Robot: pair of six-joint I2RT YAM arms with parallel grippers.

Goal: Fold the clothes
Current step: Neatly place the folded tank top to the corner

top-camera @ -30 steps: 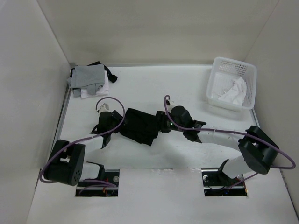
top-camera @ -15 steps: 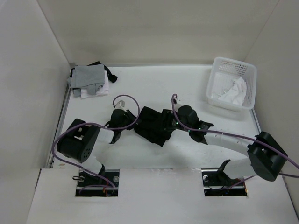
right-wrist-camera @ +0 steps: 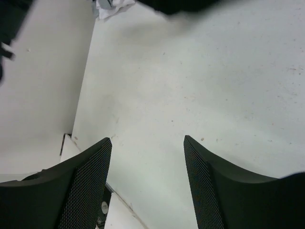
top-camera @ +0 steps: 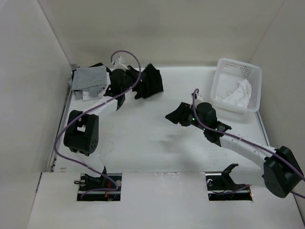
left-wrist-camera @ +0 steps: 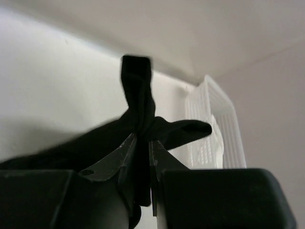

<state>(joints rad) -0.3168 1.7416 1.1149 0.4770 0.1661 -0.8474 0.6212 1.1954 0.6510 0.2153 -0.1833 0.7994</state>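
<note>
My left gripper is shut on the black cloth and holds it up at the back of the table, just right of a folded stack of grey, white and black clothes. In the left wrist view the jaws pinch a bunched fold of the black cloth, which juts up and to the right. My right gripper stands open over bare table in the middle, with nothing between its mesh-faced fingers. The black cloth's edge shows at the top of the right wrist view.
A white lattice basket stands at the back right with a white cloth in it; the basket also shows in the left wrist view. Walls close in the table at the left, back and right.
The left gripper shut on the black cloth at the table's middle and carried it to the back left beside the stack. The right gripper drew back to the right, empty.
</note>
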